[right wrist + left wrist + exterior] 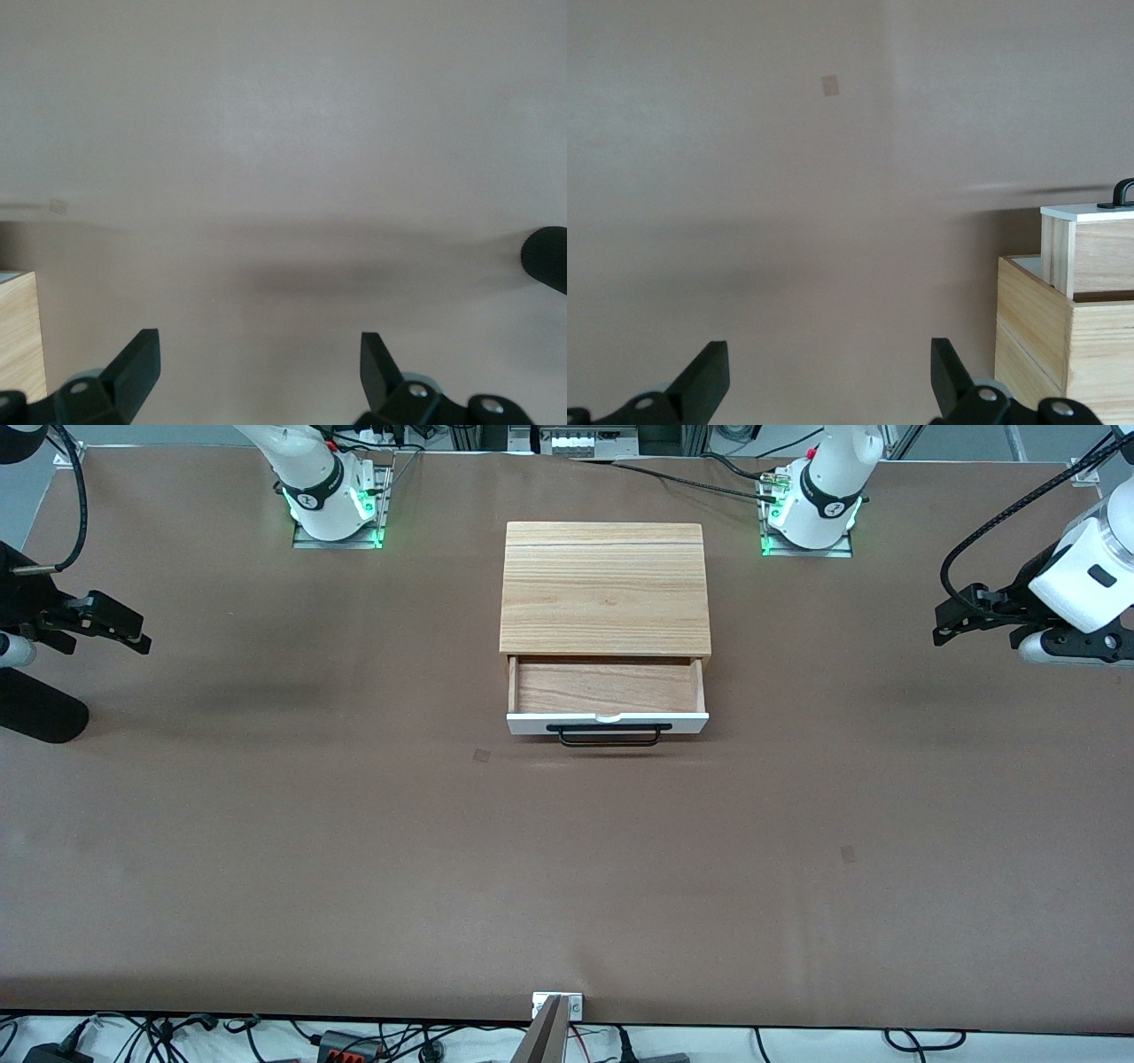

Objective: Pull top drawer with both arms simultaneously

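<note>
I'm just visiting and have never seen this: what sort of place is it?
Probably a robotics lab's test bench. Two arms on bolted bases with green lights flank a brown table bearing a black cylinder and a small cabinet, its drawer pulled out. Cables trail along the edge.

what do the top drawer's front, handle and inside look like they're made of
Top drawer: the front panel looks like smooth, white-painted or laminated board; which one is unclear. The handle is a thin black bar, probably metal or plastic. The inside shows reddish-brown wood grain, apparently unpainted, darker than the cabinet top.
</note>
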Robot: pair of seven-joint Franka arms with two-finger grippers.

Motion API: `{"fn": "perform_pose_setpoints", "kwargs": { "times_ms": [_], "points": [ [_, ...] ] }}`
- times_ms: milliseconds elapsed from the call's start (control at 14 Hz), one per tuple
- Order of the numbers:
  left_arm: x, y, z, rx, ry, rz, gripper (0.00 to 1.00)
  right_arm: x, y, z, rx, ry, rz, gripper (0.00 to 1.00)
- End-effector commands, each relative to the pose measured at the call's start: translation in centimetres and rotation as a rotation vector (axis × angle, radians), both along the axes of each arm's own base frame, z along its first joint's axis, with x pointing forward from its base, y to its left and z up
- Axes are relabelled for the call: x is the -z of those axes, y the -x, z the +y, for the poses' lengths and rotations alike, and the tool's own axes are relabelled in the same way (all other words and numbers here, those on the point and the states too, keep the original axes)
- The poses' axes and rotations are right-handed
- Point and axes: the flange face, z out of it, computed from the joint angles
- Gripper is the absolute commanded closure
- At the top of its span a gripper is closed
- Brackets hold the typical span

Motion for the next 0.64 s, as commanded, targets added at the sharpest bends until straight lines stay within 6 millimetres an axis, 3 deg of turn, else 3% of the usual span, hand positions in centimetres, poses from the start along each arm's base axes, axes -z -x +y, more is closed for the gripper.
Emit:
{"fn": "perform_pose_setpoints", "kwargs": {
  "times_ms": [0,571],
  "points": [
    [-0.55,-0.33,0.11,-0.010,0.009,0.007,0.00,-0.35,0.83,-0.19,0.008,0.010,0.000,0.00],
    [-0.55,-0.32,0.03,-0.008,0.009,0.007,0.00,0.07,1.42,0.07,0.005,0.012,-0.009,0.00]
  ]
}}
